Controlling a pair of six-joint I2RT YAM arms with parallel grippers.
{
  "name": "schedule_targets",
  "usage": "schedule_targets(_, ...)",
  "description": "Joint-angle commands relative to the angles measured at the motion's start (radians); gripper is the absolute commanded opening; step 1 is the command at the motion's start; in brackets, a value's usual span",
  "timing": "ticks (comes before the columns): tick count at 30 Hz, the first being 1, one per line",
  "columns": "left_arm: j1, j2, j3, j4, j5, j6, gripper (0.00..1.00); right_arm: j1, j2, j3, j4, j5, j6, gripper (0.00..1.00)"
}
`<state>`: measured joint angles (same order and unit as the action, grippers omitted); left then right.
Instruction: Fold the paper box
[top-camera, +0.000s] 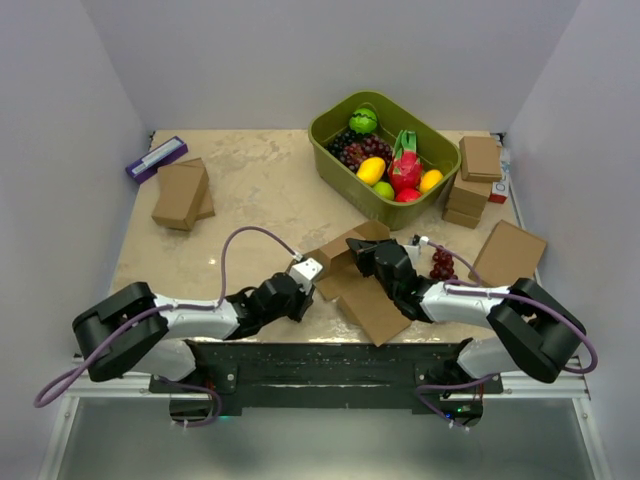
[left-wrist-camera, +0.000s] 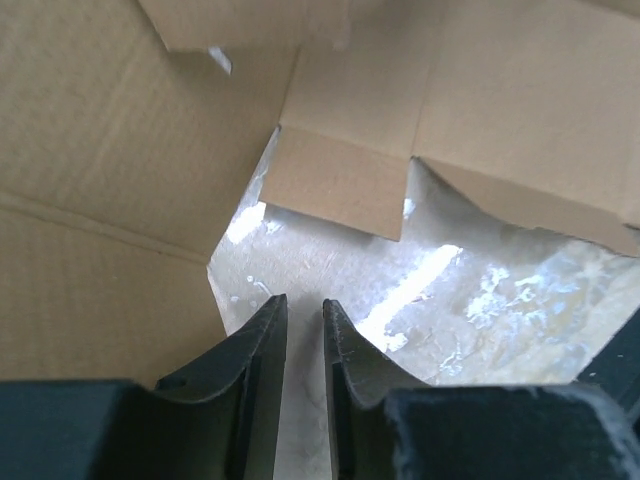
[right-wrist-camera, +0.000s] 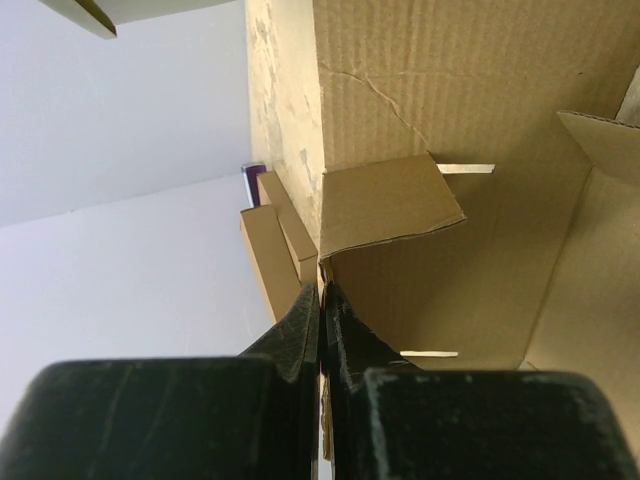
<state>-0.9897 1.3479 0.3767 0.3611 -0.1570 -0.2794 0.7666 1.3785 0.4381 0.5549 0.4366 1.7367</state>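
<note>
The paper box (top-camera: 368, 305) lies half-folded at the near middle of the table, one panel flat and its flaps raised. In the left wrist view its panels (left-wrist-camera: 100, 150) and a flap surround a bare patch of table. My left gripper (top-camera: 306, 288) sits at the box's left edge; its jaws (left-wrist-camera: 304, 305) stand a narrow gap apart with only table between them. My right gripper (top-camera: 358, 248) is over the box's far part, shut (right-wrist-camera: 320, 290) on the edge of an upright cardboard wall (right-wrist-camera: 450, 250).
A green basket (top-camera: 340, 150) of fruit stands at the back right, with stacked brown boxes (top-camera: 478, 170) beside it. A larger flat brown box (top-camera: 508, 252) and grapes (top-camera: 442, 265) lie at the right. More brown boxes (top-camera: 182, 195) and a purple item (top-camera: 155, 158) sit at the back left.
</note>
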Motion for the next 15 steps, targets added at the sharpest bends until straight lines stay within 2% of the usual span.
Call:
schedule_targets(1, -0.004, 0.052, 0.001, 0.101, -0.036, -0.024, 0.24, 0.003, -0.009, 0.005, 0.004, 0.039, 0.001, 0.00)
schedule_targets(7, -0.009, 0.160, 0.044, 0.182, -0.022, -0.041, 0.20, 0.005, 0.002, -0.004, 0.016, 0.036, 0.004, 0.00)
schedule_targets(15, -0.024, 0.208, 0.097, 0.283, -0.088, -0.064, 0.18, 0.003, 0.007, -0.007, 0.022, 0.028, 0.003, 0.00)
